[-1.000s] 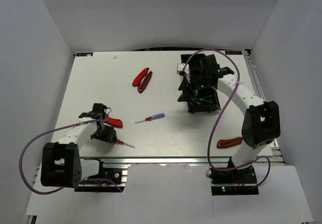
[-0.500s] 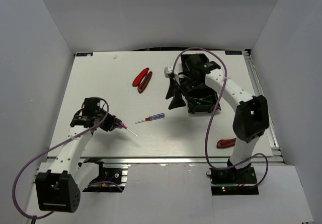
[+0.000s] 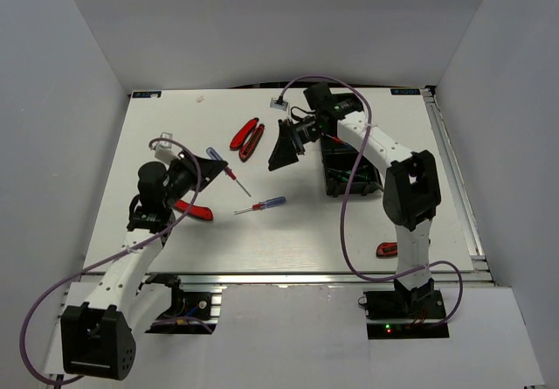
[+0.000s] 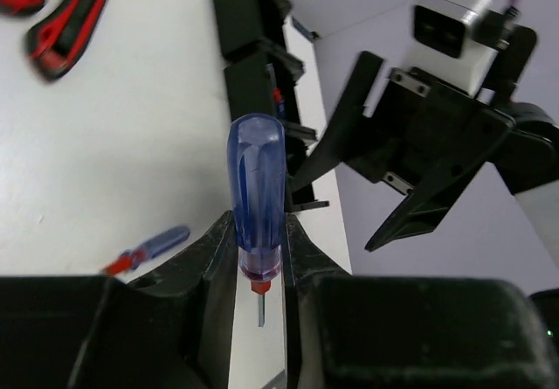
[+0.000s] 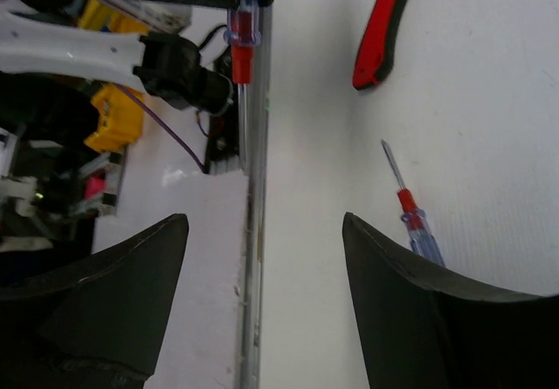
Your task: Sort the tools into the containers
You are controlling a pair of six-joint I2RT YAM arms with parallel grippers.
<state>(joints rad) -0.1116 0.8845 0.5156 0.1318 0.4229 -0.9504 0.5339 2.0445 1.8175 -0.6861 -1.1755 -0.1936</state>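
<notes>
My left gripper [image 3: 201, 169] is shut on a blue-handled screwdriver [image 4: 256, 188] and holds it above the table's left half. The handle stands out between the fingers [image 4: 301, 253]. My right gripper [image 3: 284, 147] hangs open and empty left of the black containers [image 3: 334, 184], and my right arm covers most of them. A second blue-and-red screwdriver [image 3: 262, 204] lies mid-table and also shows beside my right finger [image 5: 410, 210]. Two red-handled tools [image 3: 247, 138] lie at the back centre. Another red-handled tool [image 3: 194, 211] lies under my left arm. One more red-handled tool [image 3: 387, 249] lies by the right arm's base.
White walls close the table on three sides. The aluminium front rail [image 5: 253, 232] runs along the near edge. Purple cables [image 3: 349, 232] loop beside both arms.
My left arm has lifted the screwdriver off the table near the front edge and swung it toward the middle. My right gripper has moved left, away from the containers, and opened a little wider.
</notes>
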